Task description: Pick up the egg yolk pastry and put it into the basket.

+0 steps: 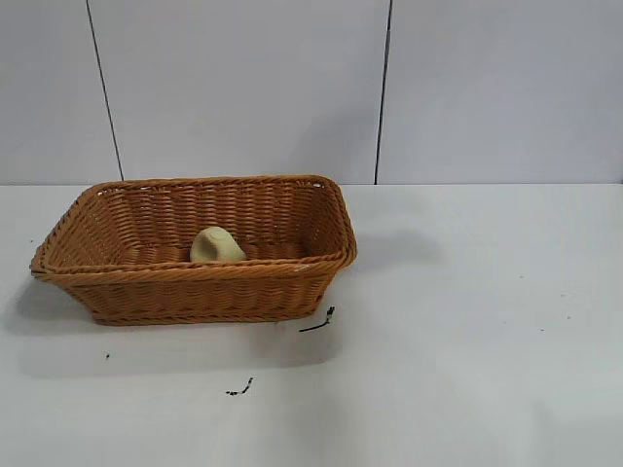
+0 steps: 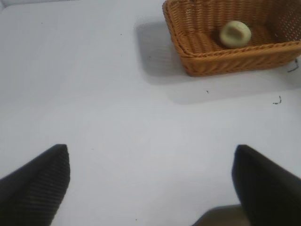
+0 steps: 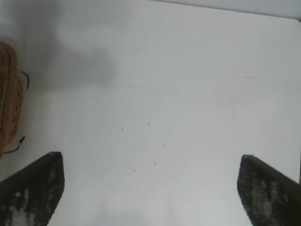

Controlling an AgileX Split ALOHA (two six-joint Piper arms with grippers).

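The egg yolk pastry (image 1: 216, 245), a small pale yellow dome, lies inside the orange-brown wicker basket (image 1: 146, 277) on the white table. In the left wrist view the pastry (image 2: 235, 34) sits on the floor of the basket (image 2: 225, 63), far from my left gripper (image 2: 151, 162), which is open and empty over bare table. My right gripper (image 3: 150, 172) is open and empty over bare table, with only the basket's edge (image 3: 8, 99) showing at the side. Neither gripper shows in the exterior view.
Small black scraps lie on the table in front of the basket (image 1: 317, 322) (image 1: 239, 388). A grey panelled wall (image 1: 243, 88) stands behind the table.
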